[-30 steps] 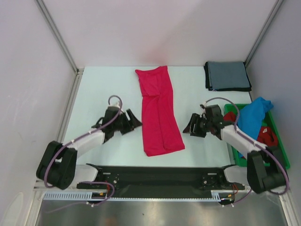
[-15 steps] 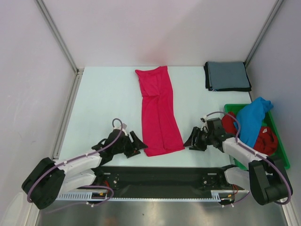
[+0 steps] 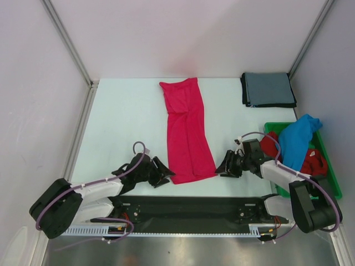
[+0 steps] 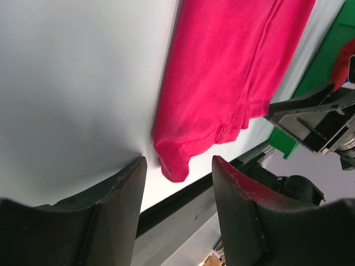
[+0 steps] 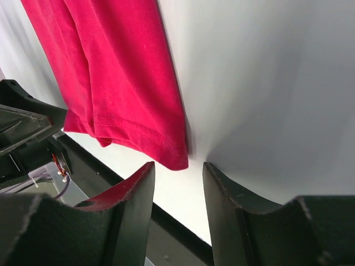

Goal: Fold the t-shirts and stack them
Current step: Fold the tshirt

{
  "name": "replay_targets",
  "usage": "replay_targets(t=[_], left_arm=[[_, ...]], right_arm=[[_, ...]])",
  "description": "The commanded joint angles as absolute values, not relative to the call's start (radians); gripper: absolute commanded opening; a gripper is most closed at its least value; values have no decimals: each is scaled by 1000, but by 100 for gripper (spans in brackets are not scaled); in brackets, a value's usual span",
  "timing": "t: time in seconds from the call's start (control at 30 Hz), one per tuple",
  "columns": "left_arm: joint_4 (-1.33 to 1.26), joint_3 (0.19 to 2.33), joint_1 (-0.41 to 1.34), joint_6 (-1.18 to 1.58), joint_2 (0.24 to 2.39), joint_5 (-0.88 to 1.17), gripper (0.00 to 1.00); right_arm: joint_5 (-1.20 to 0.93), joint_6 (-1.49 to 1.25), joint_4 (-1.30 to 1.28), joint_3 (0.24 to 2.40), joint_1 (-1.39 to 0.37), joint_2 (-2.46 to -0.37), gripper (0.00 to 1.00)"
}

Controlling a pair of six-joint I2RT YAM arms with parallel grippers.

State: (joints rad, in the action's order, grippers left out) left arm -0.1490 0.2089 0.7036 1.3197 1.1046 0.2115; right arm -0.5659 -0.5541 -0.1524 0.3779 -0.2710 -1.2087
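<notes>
Soft pink-red t-shirt (image 3: 187,130) lies folded, a long hemmed strip.

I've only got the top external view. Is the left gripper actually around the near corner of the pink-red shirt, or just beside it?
Observer: Left wrist view shows the left gripper open, with the near corner of the pink-red shirt in its gap, not pinched.
Operator: And the right side?
Observer: Right wrist view: the right gripper is open too, the other near corner at the mouth of its gap.
Operator: Is the hem one layer?
Observer: No, the left wrist view shows more than one layer stacked there.
</notes>
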Motion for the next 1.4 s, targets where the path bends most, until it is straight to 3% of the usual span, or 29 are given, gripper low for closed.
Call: replay_targets(t=[0.0,0.4,0.5,0.53,0.57,0.63,0.67,0.97,1.13,1.37], left_arm=[[-63,173,733,1370,1124,181,57],[-167,173,736,1368,1259,187,54],[-181,175,736,1358,1269,181,37],[-181,170,738,1356,1266,175,34],[-183,166,738,1355,1259,170,22],[-183,152,738,1339,1238,167,9],[-181,147,736,1335,1229,169,0],[-54,51,739,1215,931,210,0],[86,75,739,1131,855,212,0],[26,8,741,1150,781,262,1]], right_arm=[[-578,-552,-123,384,-271,-1218,45],[-609,-554,-26,364,-273,-1321,43],[-624,-560,-12,364,-275,-1336,35],[-627,-563,-11,362,-275,-1336,27],[-633,-568,-11,359,-278,-1338,21],[-646,-572,-9,356,-290,-1336,0],[-646,-580,-12,353,-299,-1318,0],[-510,-837,-41,221,-569,-1014,0],[-495,-881,-15,167,-578,-939,0],[-477,-908,-17,140,-618,-908,0]])
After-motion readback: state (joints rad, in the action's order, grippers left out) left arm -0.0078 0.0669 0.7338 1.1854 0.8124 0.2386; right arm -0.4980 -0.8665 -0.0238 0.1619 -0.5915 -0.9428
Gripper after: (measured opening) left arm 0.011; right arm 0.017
